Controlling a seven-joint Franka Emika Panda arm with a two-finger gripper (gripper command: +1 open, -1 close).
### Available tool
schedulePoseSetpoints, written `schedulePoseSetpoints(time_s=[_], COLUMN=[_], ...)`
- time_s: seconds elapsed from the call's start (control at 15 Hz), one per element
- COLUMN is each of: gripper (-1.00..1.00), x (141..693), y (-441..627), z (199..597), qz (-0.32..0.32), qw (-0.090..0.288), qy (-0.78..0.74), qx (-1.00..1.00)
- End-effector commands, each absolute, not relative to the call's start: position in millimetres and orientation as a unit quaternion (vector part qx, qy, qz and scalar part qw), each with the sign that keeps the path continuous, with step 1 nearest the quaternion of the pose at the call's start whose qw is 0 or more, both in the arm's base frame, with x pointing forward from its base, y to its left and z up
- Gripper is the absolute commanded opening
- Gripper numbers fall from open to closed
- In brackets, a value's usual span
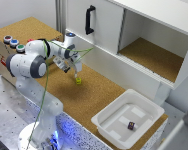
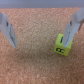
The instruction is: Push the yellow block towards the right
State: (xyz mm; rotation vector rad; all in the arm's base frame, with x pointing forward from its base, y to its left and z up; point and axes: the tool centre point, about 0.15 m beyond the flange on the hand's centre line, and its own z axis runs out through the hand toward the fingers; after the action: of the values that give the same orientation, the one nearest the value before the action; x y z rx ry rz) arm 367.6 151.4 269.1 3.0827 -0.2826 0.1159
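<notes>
The yellow block (image 1: 78, 80) is a tiny yellow-green cube on the cork tabletop, just in front of the white cabinet. My gripper (image 1: 76, 75) hangs directly over it, fingertips well above the surface. In the wrist view the gripper (image 2: 39, 44) is open, its two grey fingers spread wide with only bare cork between them. There the yellow block (image 2: 62, 46) lies well below the tip of one finger (image 2: 73, 29), with a dark mark on the face toward the camera. The other finger (image 2: 9, 30) is far from it.
A white bin (image 1: 101, 120) stands at the exterior view's lower right with a small dark block (image 1: 131, 125) inside. The white cabinet (image 1: 106, 37) has a black handle (image 1: 89, 20) and an open compartment (image 1: 154, 55). A box with coloured buttons (image 1: 14, 42) sits at the left.
</notes>
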Motion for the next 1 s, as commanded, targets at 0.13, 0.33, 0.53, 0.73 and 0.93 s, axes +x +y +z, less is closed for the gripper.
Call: schedulePoseSetpoints(time_s=[0.13,0.33,0.53,0.73,0.93], gripper=[-1.00,-1.00,-1.00,-1.00,-1.00], x=[401,412,418,422,421], y=[163,162,150,133,114], z=[226,216,209,207,206], qz=[0.046,0.047,0.045,0.050,0.047], qw=[0.027,0.027,0.018,0.015,0.016], qy=[-0.083,-0.079,-0.088,-0.080,-0.072], qx=[0.995,0.995,0.995,0.995,0.996])
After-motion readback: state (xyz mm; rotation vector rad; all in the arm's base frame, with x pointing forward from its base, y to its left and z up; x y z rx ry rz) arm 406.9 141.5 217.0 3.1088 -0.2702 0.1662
